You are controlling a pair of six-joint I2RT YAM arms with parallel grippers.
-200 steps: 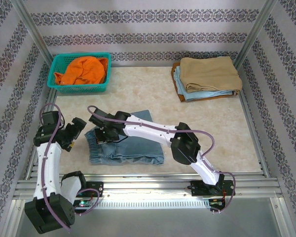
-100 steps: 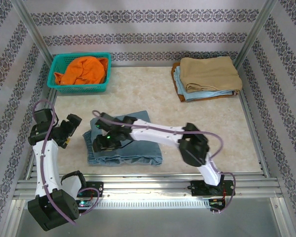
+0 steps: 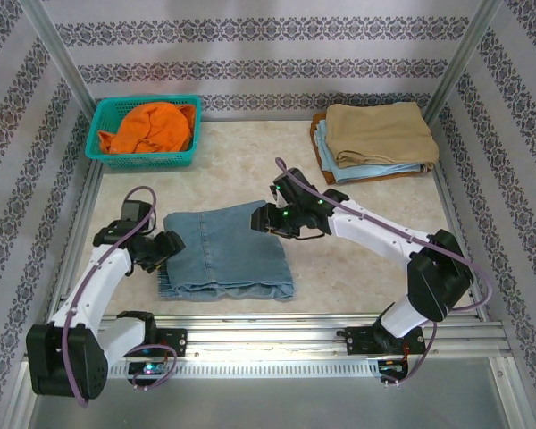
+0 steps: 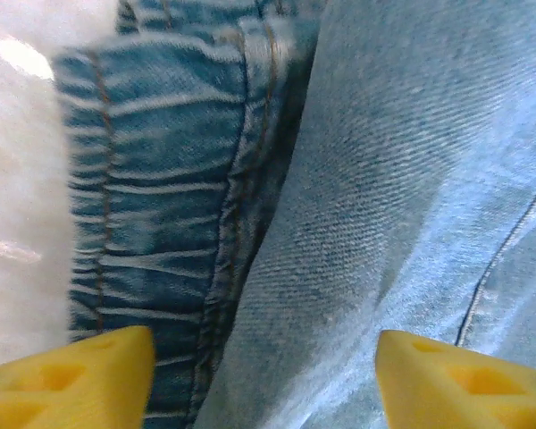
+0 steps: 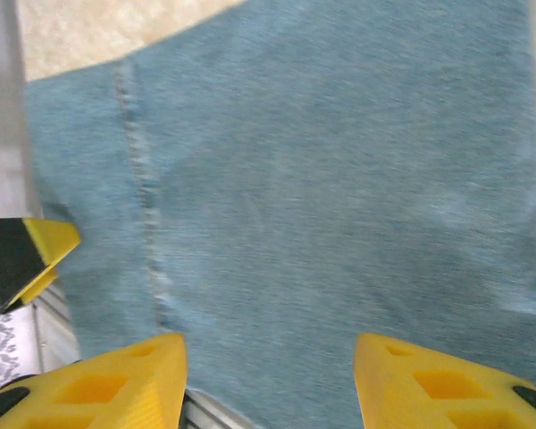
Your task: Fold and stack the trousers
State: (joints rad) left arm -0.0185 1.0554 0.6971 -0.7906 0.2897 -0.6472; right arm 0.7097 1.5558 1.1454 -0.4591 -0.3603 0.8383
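faded light-blue trousers point(image 3: 228, 255) lie folded on the table point(image 3: 250, 152), left of centre toward the near edge. left end effector point(image 3: 164, 249) closing and right end effector point(image 3: 264, 219) released. left wrist close-up reveals the gathered waistband point(image 4: 134, 223).

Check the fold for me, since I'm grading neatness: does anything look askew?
Slightly: the trousers lie folded but not square, the top layer tilted, with the gathered waistband beneath poking out at the left edge.

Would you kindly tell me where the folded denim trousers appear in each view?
Top external: trousers left of centre on the table.
Left wrist: trousers centre and right, gathered waistband at left.
Right wrist: trousers centre, seam down the left.
Shared landmark: pale table bordering the denim's edge.
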